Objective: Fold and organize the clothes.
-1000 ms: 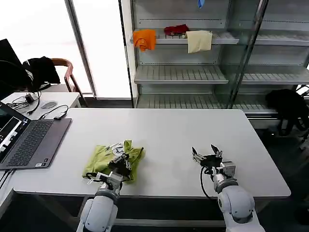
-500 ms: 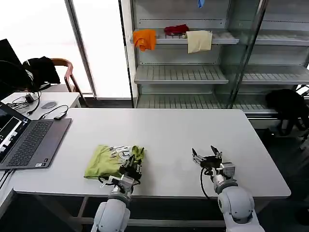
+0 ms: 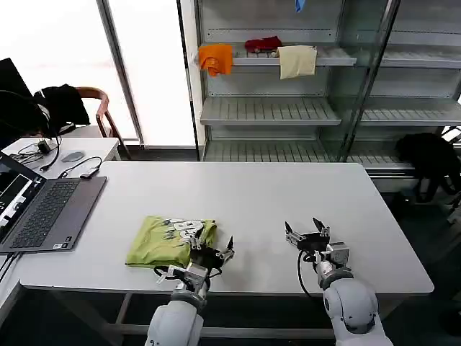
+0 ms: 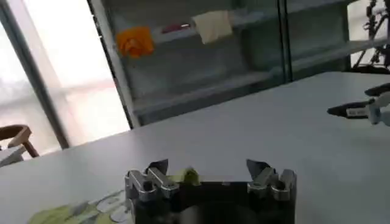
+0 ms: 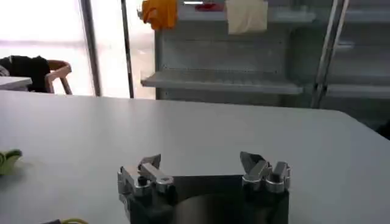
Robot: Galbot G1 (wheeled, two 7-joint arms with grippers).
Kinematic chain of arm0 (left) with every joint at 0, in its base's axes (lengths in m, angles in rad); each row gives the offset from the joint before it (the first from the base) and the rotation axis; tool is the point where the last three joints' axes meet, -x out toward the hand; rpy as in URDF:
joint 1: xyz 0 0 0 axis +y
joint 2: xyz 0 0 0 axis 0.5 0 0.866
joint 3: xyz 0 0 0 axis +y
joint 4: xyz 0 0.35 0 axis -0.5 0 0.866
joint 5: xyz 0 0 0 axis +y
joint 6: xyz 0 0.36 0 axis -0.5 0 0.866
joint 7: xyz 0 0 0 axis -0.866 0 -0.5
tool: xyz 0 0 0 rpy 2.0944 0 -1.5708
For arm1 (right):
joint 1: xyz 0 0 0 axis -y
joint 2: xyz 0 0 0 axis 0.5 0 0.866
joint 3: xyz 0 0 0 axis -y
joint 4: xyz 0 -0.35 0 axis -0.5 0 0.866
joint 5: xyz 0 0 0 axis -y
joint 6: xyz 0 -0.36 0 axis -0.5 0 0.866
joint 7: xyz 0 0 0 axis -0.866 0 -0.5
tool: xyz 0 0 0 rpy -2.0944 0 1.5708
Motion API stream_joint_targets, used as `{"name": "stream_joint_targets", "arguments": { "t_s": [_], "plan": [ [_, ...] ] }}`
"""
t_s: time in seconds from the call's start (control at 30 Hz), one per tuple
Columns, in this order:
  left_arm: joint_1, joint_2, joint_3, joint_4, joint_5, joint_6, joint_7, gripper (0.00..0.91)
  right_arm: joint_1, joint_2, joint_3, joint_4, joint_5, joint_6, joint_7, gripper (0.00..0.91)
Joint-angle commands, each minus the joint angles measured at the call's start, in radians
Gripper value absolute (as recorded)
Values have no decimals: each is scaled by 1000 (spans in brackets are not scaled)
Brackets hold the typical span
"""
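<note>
T-shirt (image 3: 167, 240) folded, long axis left-right, left hand (image 3: 214, 254) and right hand (image 3: 307, 231) open, empty

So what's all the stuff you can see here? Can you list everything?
T-shirt: one, lime yellow-green, folded on the table's front left.
Table: one, white, in front of the robot.
Laptop: one, grey, open at the table's left edge.
Cloths: three, orange, red, cream, on the top shelf behind.
Chair: one, wooden, far left with a black garment.
Left gripper: one, black, open, just right of the T-shirt.
Right gripper: one, black, open, over the table's front right.
</note>
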Motion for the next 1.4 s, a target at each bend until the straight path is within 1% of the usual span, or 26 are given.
{"name": "stream_joint_targets", "arguments": {
  "t_s": [0.03, 0.17, 0.33, 0.7, 0.9, 1.27, 1.4],
  "plan": [
    [-36, 153, -293, -81, -250, 7, 40, 907, 3, 3, -7, 8, -4, -4, 1, 907],
    [-46, 200, -399, -35, -396, 53, 50, 907, 3, 11, -13, 10, -10, -5, 1, 907],
    [-44, 213, -450, 44, -458, 56, 58, 907, 1, 5, -14, 20, -11, -9, -2, 907],
    [-60, 206, -440, 158, -495, 50, 85, 907, -6, -16, -11, 44, -7, -12, -3, 907],
    [-85, 218, -457, 232, -517, 30, 117, 907, -10, -28, -11, 54, -5, -14, -3, 907],
    [-92, 215, -454, 282, -517, 22, 136, 907, -3, -31, -18, 51, -4, -15, -4, 907],
    [-99, 216, -457, 283, -554, 29, 138, 907, -3, -34, -16, 53, -4, -15, -4, 907]
  ]
}}
